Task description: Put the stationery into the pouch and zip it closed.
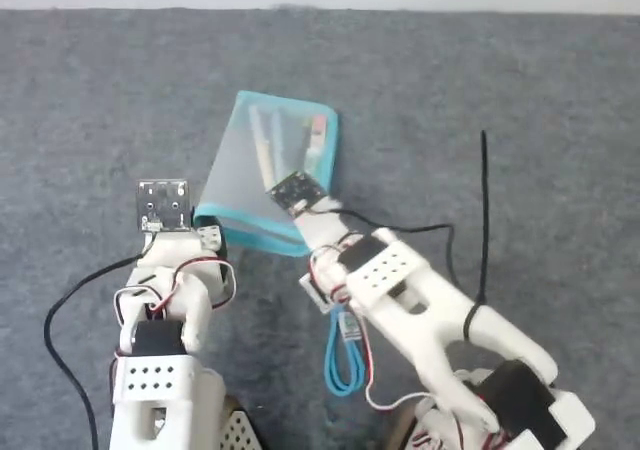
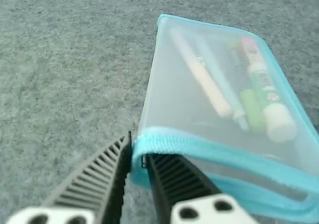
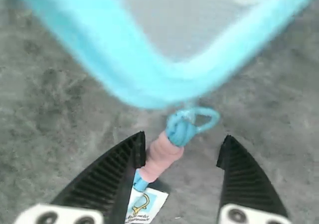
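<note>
On a grey, felt-like tabletop (image 1: 520, 90), the translucent mesh pouch with cyan fabric trim (image 1: 262, 170) lies flat between my two arms, its zipper edge turned toward me. My left gripper (image 2: 137, 152) is clenched on the pouch's near corner, its two ribbed black fingers (image 2: 104, 174) pinching the cyan zipper band between them. Through the mesh the stationery shows inside: a cream-coloured pencil (image 2: 204, 79), a pale blue pen (image 2: 222, 92) just beside it, and a green-and-white tube with a pink end (image 2: 259, 89) along the seam on my right arm's side. My right gripper (image 3: 183, 137) is closing, jaws partly open just off the pouch's other near corner. They straddle the zipper pull, a pink cylindrical bead (image 3: 159, 157) on a loop of cyan cord (image 3: 194, 119) that hangs from the corner of the trim. The bead sits just beside the inner face of one finger, and the other finger stands well apart from it. A small white printed tag (image 3: 144, 204) sits at the bead's end. Whether the zipper is run fully shut I cannot tell. From above, my right wrist overlaps the pouch's near edge. The rest of the pouch's cyan cord lies in a loop beside that arm. A thin black cable (image 1: 485, 210) crosses the tabletop, well apart from the pouch.
</note>
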